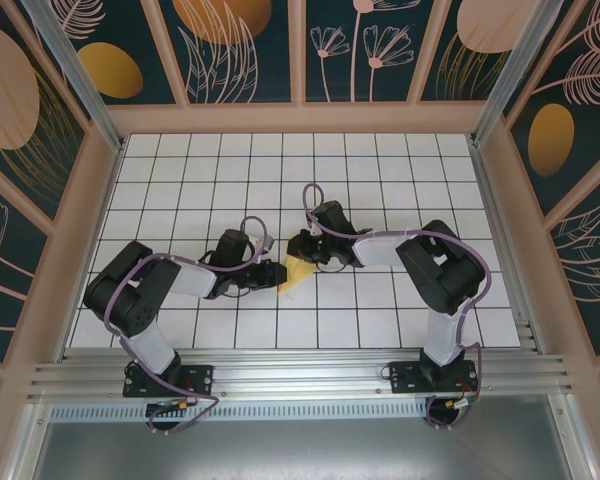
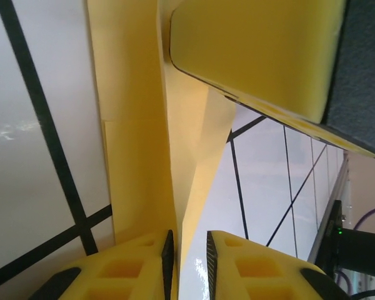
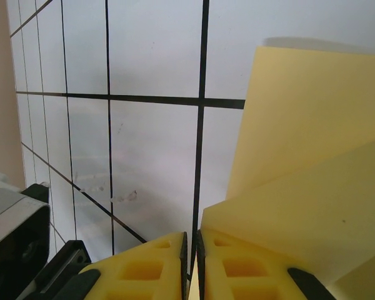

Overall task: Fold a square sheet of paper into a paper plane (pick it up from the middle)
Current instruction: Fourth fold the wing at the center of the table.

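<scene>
Left gripper [image 2: 190, 262]: my jaws stand slightly apart, with a clear slit between the yellow pads [image 2: 131, 272]; a fold of the sheet runs down into that slit, and it looks loose rather than pinched.
Yellow paper [image 1: 295, 272]: partly folded, with layers overlapping; it sits between my two grippers near the middle of the white grid table [image 1: 380, 180]; the left wrist view shows one flap standing up off the tiles.
Right gripper [image 3: 191, 250]: my jaws are all but together; the paper's edge passes in between them, so I judge this one clamped on the sheet.
Handling: I expect it to be very light, thin and limp; it will probably buckle if pushed and slide on the smooth tiles; any stray crease will stay; it could tear if my two arms pull apart.
Where to hold: on a doubled folded edge close to the centre line, pinched flat and lightly; a loose single-layer corner would only bend away.
</scene>
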### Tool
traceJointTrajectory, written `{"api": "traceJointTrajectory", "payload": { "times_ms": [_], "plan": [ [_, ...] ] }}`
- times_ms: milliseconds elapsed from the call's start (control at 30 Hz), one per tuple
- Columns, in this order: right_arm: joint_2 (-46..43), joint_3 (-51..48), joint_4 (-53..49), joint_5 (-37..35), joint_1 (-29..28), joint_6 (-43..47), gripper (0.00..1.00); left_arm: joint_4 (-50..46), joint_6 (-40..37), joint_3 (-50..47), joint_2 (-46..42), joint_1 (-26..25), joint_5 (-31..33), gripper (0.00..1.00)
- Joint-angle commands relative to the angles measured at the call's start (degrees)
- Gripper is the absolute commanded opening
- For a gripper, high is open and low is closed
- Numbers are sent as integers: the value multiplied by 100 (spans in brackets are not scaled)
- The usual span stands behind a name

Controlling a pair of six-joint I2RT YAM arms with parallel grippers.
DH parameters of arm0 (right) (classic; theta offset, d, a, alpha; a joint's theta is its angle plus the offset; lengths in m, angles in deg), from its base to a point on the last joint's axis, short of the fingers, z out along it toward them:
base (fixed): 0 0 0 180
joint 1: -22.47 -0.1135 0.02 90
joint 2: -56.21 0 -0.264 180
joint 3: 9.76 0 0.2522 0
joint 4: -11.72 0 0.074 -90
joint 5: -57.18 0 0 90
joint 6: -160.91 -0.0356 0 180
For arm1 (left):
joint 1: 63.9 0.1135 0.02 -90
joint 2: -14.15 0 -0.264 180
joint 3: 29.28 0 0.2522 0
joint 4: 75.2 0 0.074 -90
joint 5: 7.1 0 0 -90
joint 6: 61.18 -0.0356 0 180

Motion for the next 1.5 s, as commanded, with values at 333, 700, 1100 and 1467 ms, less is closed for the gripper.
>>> {"api": "traceJointTrajectory", "payload": {
  "times_ms": [333,700,1100,1467],
  "plan": [
    [189,104,44,-100,23,-33,16,-532,-523,-49,-142,30,156,26],
    [193,127,52,-107,24,-67,16,-1126,-956,117,-75,29,403,26],
    [130,129,10,-212,34,-66,18,-1234,-926,186,9,32,579,6],
    [-478,-69,-24,-299,150,-5,21,-1059,-663,180,9,33,471,0]
  ]
}}
